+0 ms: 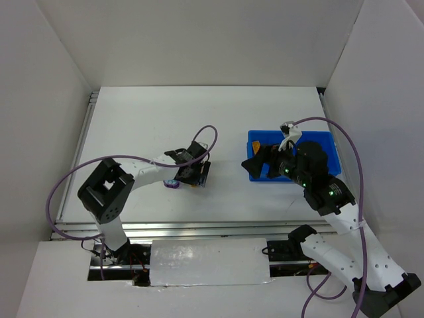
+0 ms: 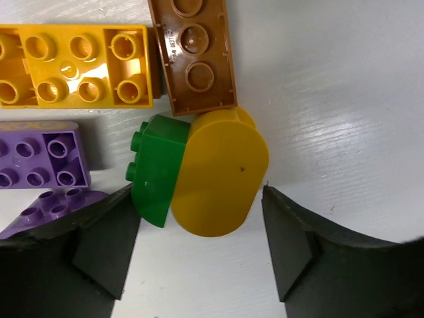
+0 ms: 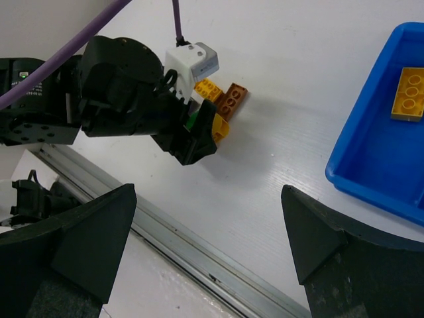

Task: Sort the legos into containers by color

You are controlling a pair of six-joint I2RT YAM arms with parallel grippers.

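The left gripper (image 2: 197,218), jaws apart, straddles the yellow lego (image 2: 218,172), likely light, rigid and slick: pinch its flat sides; the right gripper (image 3: 209,199) gapes empty.

A white table (image 1: 165,119) with a faintly streaked surface is closed in at the back and both sides by plain white walls (image 1: 199,40). A grooved metal rail (image 1: 218,228) runs along its near edge, with a similar one on the left edge. A slightly crinkled white sheet (image 1: 209,262) lies just in front of the near rail.
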